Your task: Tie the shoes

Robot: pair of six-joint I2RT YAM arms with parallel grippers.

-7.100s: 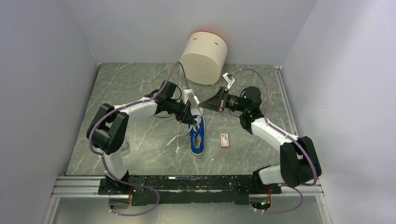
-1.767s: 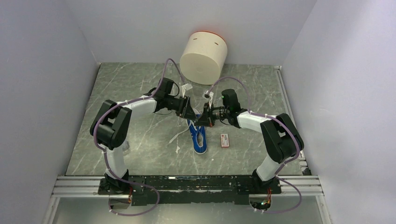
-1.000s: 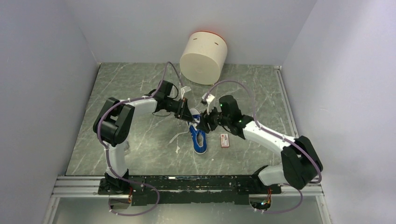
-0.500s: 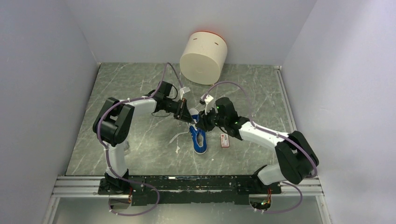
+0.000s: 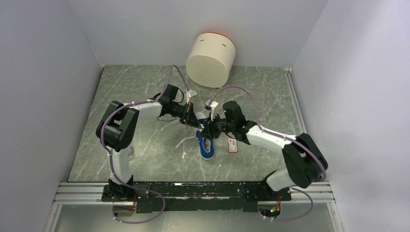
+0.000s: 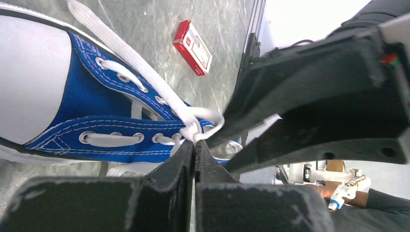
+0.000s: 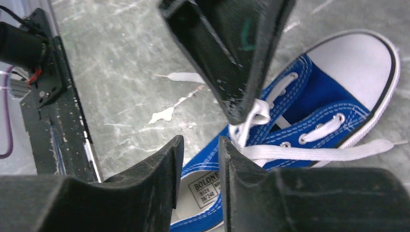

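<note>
The shoe (image 5: 206, 145), a small blue canvas sneaker with a white toe cap, lies mid-table with its toe pointing away from the arms. My left gripper (image 5: 194, 122) is shut on the white lace (image 6: 193, 129) where the strands cross over the tongue. In the right wrist view its black fingers (image 7: 232, 53) hold a small lace loop (image 7: 257, 115) above the shoe (image 7: 333, 96). My right gripper (image 7: 200, 145) hovers just over the shoe's opening, close beside the left one. Its jaws stand a narrow gap apart with nothing between them. A loose lace tail (image 5: 185, 140) trails left.
A red-and-white packet (image 5: 233, 145) lies right of the shoe, also seen as the packet (image 6: 193, 47) in the left wrist view. A cream cylinder (image 5: 211, 59) stands at the back. Grey walls close both sides; a black rail (image 5: 193, 189) runs along the front.
My right gripper has come down to hover over the shoe's opening, and its jaws have opened a little. The left gripper has closed on the lace, barely moving.
</note>
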